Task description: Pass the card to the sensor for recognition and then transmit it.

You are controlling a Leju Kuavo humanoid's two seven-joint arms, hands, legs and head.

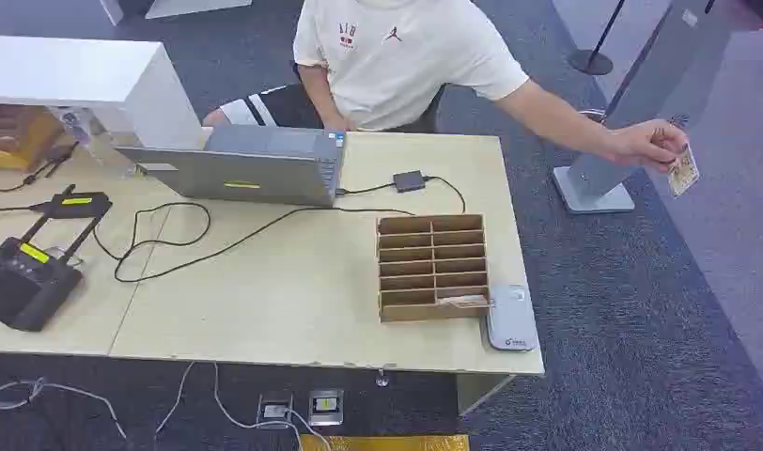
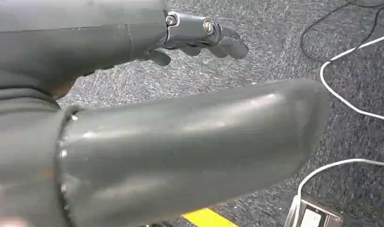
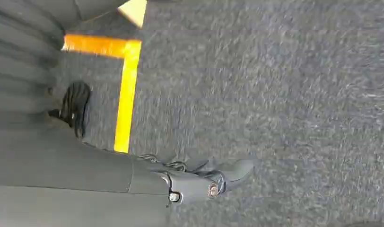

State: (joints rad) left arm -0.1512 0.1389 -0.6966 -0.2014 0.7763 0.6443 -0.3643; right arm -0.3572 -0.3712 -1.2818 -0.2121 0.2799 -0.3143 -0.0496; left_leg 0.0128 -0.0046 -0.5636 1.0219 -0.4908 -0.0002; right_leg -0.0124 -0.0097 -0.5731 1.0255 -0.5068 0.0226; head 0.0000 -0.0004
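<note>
Here we see a wooden table carrying a grey laptop, a cardboard slotted organiser and, just beside its right end, a small grey card sensor. A seated person's hand holds the card out beyond the table's right edge. Our left hand and right hand hang over carpet, released, holding nothing.

A person's hand holds the card out beyond the table; grey sensor lies flat at table's corner.
</note>
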